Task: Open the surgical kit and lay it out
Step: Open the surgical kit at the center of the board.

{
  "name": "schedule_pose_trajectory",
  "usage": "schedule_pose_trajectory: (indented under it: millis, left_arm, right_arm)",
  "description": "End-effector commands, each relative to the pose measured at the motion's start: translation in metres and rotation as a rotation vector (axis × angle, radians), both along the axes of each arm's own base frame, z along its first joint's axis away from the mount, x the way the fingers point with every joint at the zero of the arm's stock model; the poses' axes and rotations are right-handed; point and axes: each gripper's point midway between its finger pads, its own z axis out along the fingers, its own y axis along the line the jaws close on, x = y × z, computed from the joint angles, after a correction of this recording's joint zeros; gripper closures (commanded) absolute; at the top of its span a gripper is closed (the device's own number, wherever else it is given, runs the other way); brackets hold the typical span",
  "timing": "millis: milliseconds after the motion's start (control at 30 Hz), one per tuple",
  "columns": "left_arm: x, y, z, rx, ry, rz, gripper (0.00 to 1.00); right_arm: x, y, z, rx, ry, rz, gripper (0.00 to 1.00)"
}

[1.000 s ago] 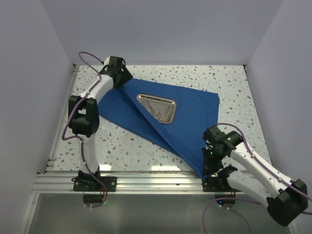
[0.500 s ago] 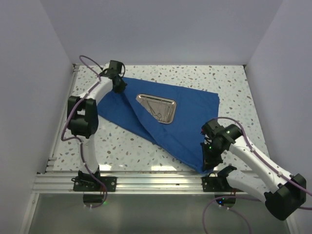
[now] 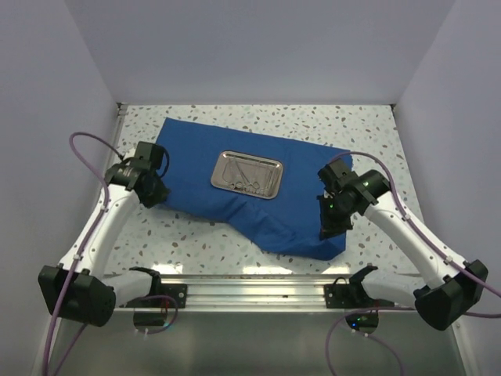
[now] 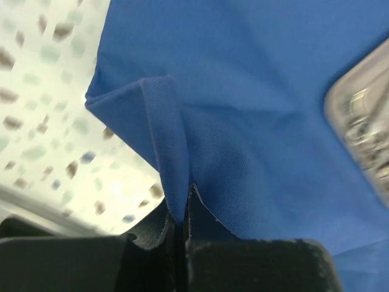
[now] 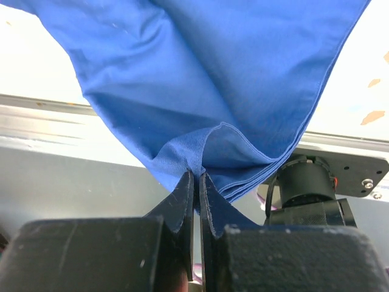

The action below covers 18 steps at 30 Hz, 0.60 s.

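Observation:
The surgical kit's royal-blue cloth wrap (image 3: 266, 211) lies spread across the speckled table, with the shiny steel tray (image 3: 249, 174) on its middle. Thin silver instruments (image 3: 252, 183) lie in the tray. My left gripper (image 3: 154, 191) is shut on the cloth's left edge. In the left wrist view, a fold of cloth (image 4: 255, 121) runs into the closed left gripper (image 4: 184, 210), and the tray (image 4: 364, 121) is blurred at the right. My right gripper (image 3: 332, 225) is shut on the cloth's near-right corner and holds it raised. In the right wrist view, the cloth (image 5: 200, 73) hangs bunched from the right gripper (image 5: 197, 177).
An aluminium rail (image 3: 250, 286) runs along the table's near edge, with both arm bases bolted to it. Grey walls close in the left, back and right sides. The right arm's base mount (image 5: 307, 182) shows under the hanging cloth.
My left gripper shut on the cloth at the far left and pulled it toward the near left, unfolding the flap. The right gripper carried its corner up and away from the rail.

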Motion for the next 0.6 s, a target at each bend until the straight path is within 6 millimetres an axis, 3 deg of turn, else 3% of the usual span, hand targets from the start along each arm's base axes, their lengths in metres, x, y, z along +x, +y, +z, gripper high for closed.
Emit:
schedule_pose_trajectory:
  millis: [0,67,167,233,300,333,367,400,433,500,567]
  left_arm:
    - [-0.073,0.006,-0.041,0.019,0.302,-0.011,1.0]
    - [-0.098,0.012,-0.046,0.039,0.376,-0.018,0.99]
    - [-0.121,0.003,-0.057,-0.014,0.429,-0.151,0.86]
    - [-0.133,-0.003,-0.063,-0.045,0.464,-0.249,0.68]
    - [-0.133,-0.005,-0.06,-0.038,0.46,-0.322,0.44]
    - [-0.136,-0.009,-0.062,-0.054,0.475,-0.347,0.3]
    - [-0.138,-0.018,-0.063,-0.092,0.491,-0.393,0.06]
    - [-0.139,-0.021,-0.066,-0.1,0.521,-0.406,0.0]
    - [-0.139,-0.023,-0.066,-0.108,0.532,-0.417,0.0]
    - [-0.138,-0.03,-0.065,-0.141,0.544,-0.429,0.0]
    - [-0.113,-0.032,-0.044,-0.123,0.446,-0.417,0.0]
  right_arm:
    - [-0.045,-0.035,0.017,-0.137,0.141,-0.049,1.0]
    - [-0.046,-0.034,0.02,-0.118,0.133,-0.05,1.0]
    - [-0.051,-0.035,0.018,-0.106,0.137,-0.053,1.0]
    - [-0.064,-0.03,0.017,-0.046,0.165,-0.035,1.0]
    - [-0.098,-0.02,0.004,0.058,0.297,0.009,1.0]
    - [-0.116,-0.018,-0.003,0.095,0.373,0.025,0.89]
    - [-0.147,-0.026,-0.026,0.091,0.507,0.025,0.8]
    - [-0.15,-0.027,-0.028,0.09,0.522,0.037,0.65]
    - [-0.144,-0.029,-0.027,0.069,0.494,0.064,0.23]
    - [-0.126,-0.02,-0.014,0.081,0.46,0.086,0.13]
    - [-0.088,-0.006,0.011,0.094,0.337,0.121,0.11]
